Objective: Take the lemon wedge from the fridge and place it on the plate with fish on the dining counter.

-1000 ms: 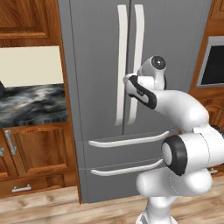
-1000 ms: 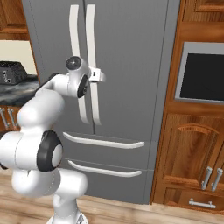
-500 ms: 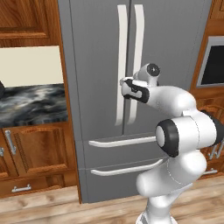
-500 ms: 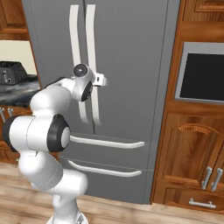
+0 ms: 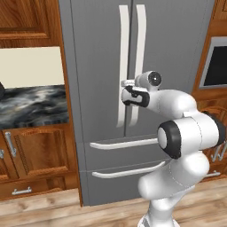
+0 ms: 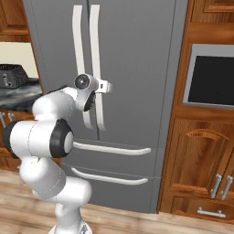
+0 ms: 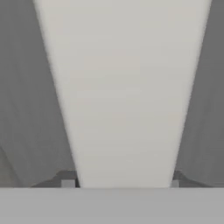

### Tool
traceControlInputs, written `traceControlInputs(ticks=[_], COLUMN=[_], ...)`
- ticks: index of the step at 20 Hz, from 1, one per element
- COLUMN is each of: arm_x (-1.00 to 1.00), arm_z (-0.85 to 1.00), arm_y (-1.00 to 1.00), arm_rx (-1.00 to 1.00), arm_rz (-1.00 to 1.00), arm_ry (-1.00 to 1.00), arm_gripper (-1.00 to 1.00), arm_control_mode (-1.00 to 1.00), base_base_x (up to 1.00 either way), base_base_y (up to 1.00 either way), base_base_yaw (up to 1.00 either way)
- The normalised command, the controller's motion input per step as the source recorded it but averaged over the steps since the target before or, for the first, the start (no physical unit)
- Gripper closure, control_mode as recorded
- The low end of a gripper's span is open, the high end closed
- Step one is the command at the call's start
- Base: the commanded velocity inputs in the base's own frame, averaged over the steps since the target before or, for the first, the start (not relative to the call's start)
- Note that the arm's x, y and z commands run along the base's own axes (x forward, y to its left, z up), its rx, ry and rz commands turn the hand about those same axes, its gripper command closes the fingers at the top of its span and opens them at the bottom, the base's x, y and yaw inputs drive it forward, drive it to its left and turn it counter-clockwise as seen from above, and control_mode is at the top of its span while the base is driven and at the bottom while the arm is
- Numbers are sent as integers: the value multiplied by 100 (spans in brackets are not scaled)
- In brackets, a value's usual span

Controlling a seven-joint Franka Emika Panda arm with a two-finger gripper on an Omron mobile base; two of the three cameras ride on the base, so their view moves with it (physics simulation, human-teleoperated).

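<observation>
Left base view: the fridge (image 5: 177, 53) stood shut, a tall grey French-door unit with flat matte panels and no brand or lettering readable on it. Two long white curved handles ran down beside the centre seam, with two lower drawers below, each with a white bar. The gripper (image 5: 125, 83) was at the right-door handle (image 5: 138, 66), at about mid-height. Left of the fridge sat a wall counter (image 5: 31, 106) with a black-and-grey marbled top over reddish-brown wooden cabinets — both base views showed the cream wall panel above it. The floor was pale wood planks.

Right base view: the same closed fridge (image 6: 137, 68), seen from the other side. The gripper (image 6: 106, 86) pressed against the right-door handle (image 6: 97, 68). This side added a dark built-in oven window (image 6: 210, 75) in wooden cabinetry and a small black appliance (image 6: 13, 75) on the counter; no writing could be made out on either.

Hand view: the handle (image 7: 122, 92) was a broad, smooth pale band running top to bottom, with grey door on both sides. The two fingertips (image 7: 68, 183) sat one on each side of it, right against its edges — the claw straddled the handle, though whether it was clamped tight I could not tell.
</observation>
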Motion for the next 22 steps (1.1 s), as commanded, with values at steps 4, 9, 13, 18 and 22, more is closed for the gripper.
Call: traceControlInputs(ticks=[4, 9, 13, 18, 22], arm_x=[-44, -98, -100, -99, -94], arm_z=[-2, 1, 9, 19, 22], arm_y=[-59, -100, -100, -100, -100], arm_rx=[-1, 0, 0, 1, 0], arm_rz=[-11, -22, -28, -31, -31], arm_ry=[0, 0, 0, 0, 3], arm_gripper=[100, 100, 100, 100, 100], arm_control_mode=[-100, -100, -100, -100, -100], base_base_x=[0, 0, 0, 0, 0], base_base_y=[0, 0, 0, 0, 0], base_base_yaw=[0, 0, 0, 0, 0])
